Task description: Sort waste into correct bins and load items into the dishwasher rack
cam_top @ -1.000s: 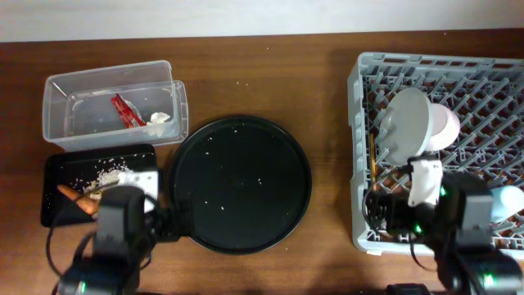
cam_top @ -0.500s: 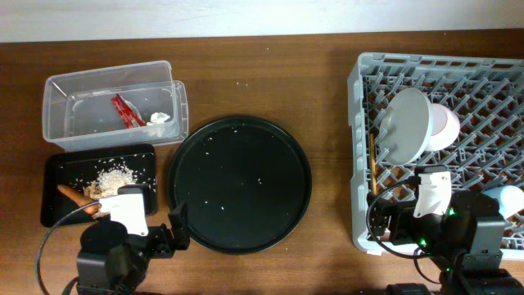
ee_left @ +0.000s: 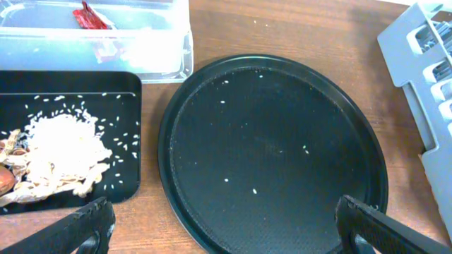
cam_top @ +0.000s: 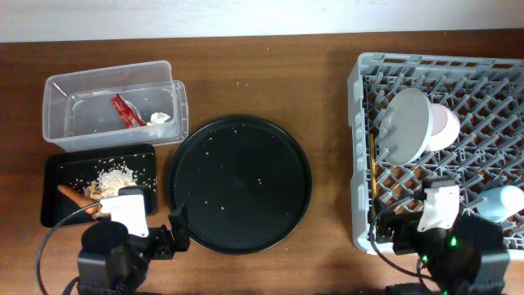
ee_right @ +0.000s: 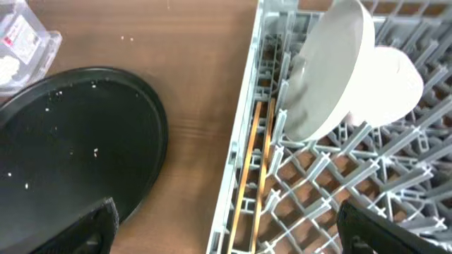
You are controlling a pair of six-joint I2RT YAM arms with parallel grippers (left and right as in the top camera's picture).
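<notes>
The clear tub (cam_top: 57, 115) holds the red wrapper (cam_top: 125, 111) and white tissue (cam_top: 160, 118). The black rectangular tray (cam_top: 146, 156) holds rice and flaky scraps (cam_top: 113, 176) and the orange stick (cam_top: 78, 197). The grey rack (cam_top: 360, 147) holds the grey-green plate (cam_top: 405, 124), white bowl (cam_top: 446, 127), blue cup (cam_top: 501, 201) and chopsticks (cam_top: 373, 168). My left gripper (ee_left: 222, 233) is open and empty above the round tray's near edge. My right gripper (ee_right: 229, 233) is open and empty over the rack's left wall, above the chopsticks (ee_right: 256, 169).
A large round black tray (cam_top: 240, 182) with a few rice grains lies in the middle of the brown table, between the bins and the rack. Both arms sit at the table's front edge.
Both arms have drawn back toward the front edge. The right arm is still over the rack's front left corner. The objects have not moved.
</notes>
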